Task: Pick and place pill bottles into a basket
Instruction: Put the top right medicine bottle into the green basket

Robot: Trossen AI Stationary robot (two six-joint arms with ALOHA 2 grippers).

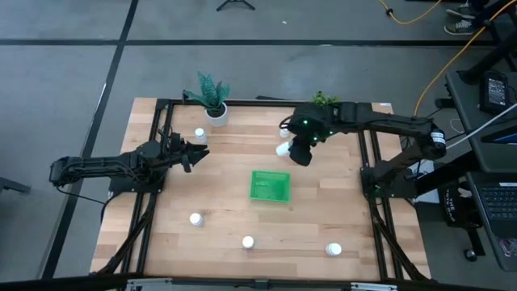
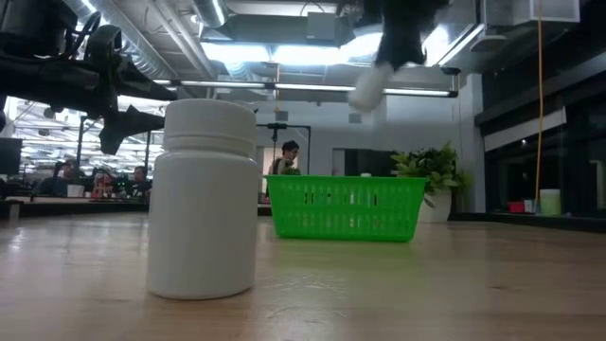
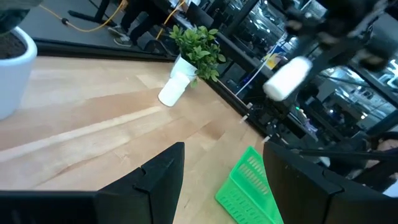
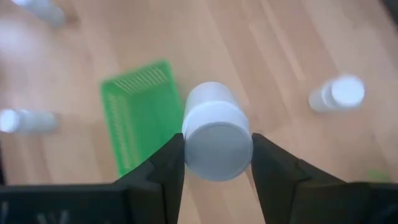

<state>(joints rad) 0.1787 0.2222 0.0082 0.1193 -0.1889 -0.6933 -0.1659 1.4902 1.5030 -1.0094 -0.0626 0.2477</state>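
The right tool (image 4: pixel 214 163) is closed on a pill bottle (image 4: pixel 216 132), cap toward the wrist, carrying it in the air above the surface (image 1: pixel 323 218), just beyond the far right corner of the green basket (image 1: pixel 270 186). The basket looks empty. The left tool (image 1: pixel 196 153) hangs well off to the basket's left, fingers partly apart with nothing between them, beside another bottle (image 1: pixel 199 133) near a white plant pot (image 1: pixel 216 114). Three more bottles (image 1: pixel 195 218) stand on the near side of the basket, well apart from it.
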